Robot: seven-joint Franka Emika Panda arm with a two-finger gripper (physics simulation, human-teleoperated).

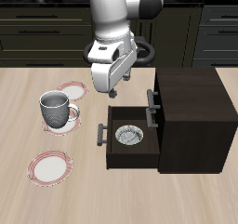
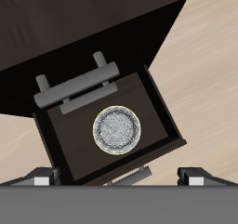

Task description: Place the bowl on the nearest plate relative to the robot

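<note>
The bowl (image 1: 128, 134) (image 2: 117, 130) is small, whitish and grey-patterned inside, and it lies in the open drawer (image 1: 113, 151) (image 2: 58, 151) of the dark cabinet. My gripper (image 1: 113, 91) (image 2: 121, 177) hangs above the drawer, over the bowl, open and holding nothing; its two fingertips (image 2: 42, 177) stand wide apart. Three white plates with reddish rims lie beside the cabinet. The plate farthest back (image 1: 71, 90) is closest to the robot's base. A second plate (image 1: 67, 125) carries a mug, and a third plate (image 1: 49, 167) lies near the table's front edge.
A grey-white mug (image 1: 56, 108) with a handle stands on the middle plate. The dark cabinet (image 1: 191, 107) rises beside the open drawer, with an upper drawer handle (image 1: 153, 107) (image 2: 79, 84) sticking out above the bowl.
</note>
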